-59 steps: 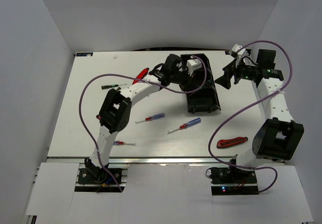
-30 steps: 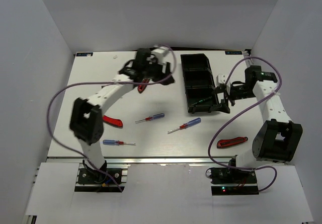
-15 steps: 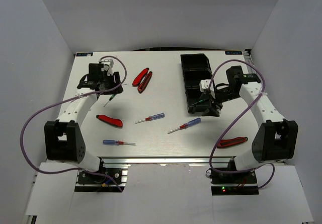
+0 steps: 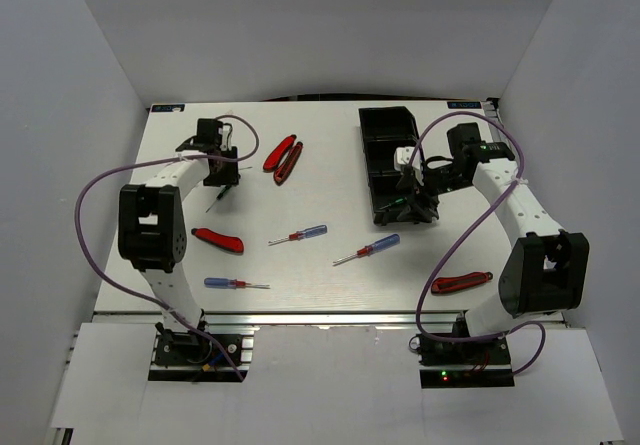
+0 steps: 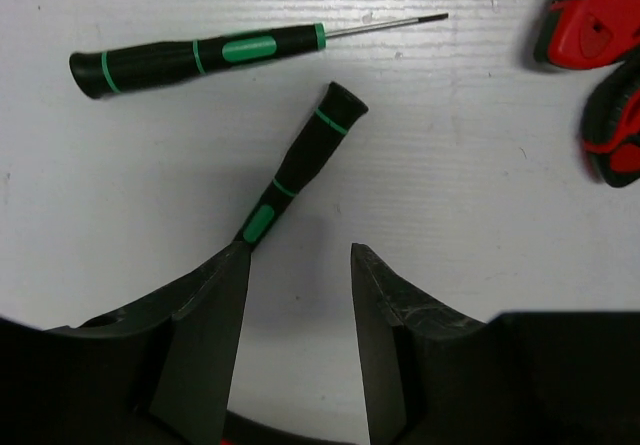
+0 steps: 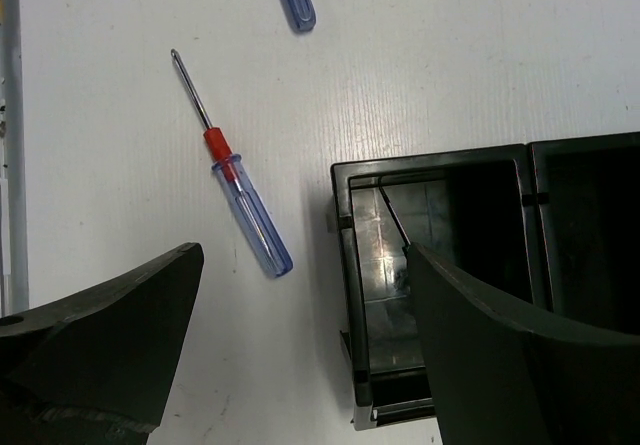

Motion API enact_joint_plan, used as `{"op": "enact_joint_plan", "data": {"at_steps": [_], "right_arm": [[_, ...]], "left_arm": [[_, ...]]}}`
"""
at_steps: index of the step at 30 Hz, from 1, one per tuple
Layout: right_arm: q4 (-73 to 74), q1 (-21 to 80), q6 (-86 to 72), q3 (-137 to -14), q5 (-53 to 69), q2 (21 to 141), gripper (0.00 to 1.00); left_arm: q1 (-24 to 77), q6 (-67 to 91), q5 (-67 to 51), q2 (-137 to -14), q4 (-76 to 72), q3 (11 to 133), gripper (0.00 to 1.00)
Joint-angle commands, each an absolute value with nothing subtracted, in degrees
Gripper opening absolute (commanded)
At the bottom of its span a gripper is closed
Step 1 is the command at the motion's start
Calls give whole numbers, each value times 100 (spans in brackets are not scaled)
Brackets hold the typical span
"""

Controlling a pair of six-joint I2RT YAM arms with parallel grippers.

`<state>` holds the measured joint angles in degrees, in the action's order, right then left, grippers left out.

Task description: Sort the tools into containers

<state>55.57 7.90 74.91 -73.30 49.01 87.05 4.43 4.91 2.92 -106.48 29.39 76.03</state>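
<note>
The left gripper (image 5: 299,265) is open at the far left of the table (image 4: 320,300), with the angled green screwdriver (image 5: 300,155) running under 1 finger, off-centre. I'd shift sideways till the handle sits mid-gap, then squeeze. The right gripper (image 6: 305,255) hangs open, empty, over the near end of the tray (image 4: 366,165). Count: 3 green screwdrivers (image 5: 200,53) (1 binned, I think), 3 blue-and-red screwdrivers (image 4: 298,234), 4 red-handled tools (image 4: 283,157).

The tray (image 4: 388,130) is sitting at the far right of the table (image 4: 320,195), its three compartments running front to back, a thin screwdriver (image 6: 392,217) lying in the nearest one. A second screwdriver (image 4: 366,249) is lying just in front of the tray. Two red utility knives are lying left of the tray, and further left a slim driver (image 5: 200,53) is lying close to its twin (image 5: 300,155), not touching.
</note>
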Motion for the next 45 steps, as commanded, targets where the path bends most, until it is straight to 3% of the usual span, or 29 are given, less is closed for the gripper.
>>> {"op": "enact_joint_plan", "data": {"at_steps": [1, 19, 22, 24, 31, 36, 40, 45], "right_arm": [[5414, 800, 7348, -7304, 4869, 8534, 89], [5458, 800, 7128, -7330, 4922, 8543, 89], [5484, 800, 7119, -7391, 4913, 8578, 89], [5502, 800, 7110, -7409, 4931, 8596, 89], [5546, 809, 6716, -7471, 5255, 8727, 88], [4854, 957, 4911, -7645, 5554, 9147, 85], [4387, 1212, 3408, -8171, 5809, 9772, 80], [3028, 1608, 1366, -8578, 6151, 10441, 80]], "left_arm": [[422, 299, 466, -10766, 2909, 7945, 56], [325, 26, 378, -11452, 2813, 8025, 43], [308, 61, 299, -11452, 2786, 7928, 32], [308, 201, 133, -11408, 2777, 7910, 19], [299, 641, -860, -10978, 2523, 7699, 5], [299, 1273, -2131, -10320, 2120, 7244, 3], [299, 2256, -3379, -9652, 743, 6104, 3], [334, 3837, -4340, -8992, -1393, 5020, 2]]}}
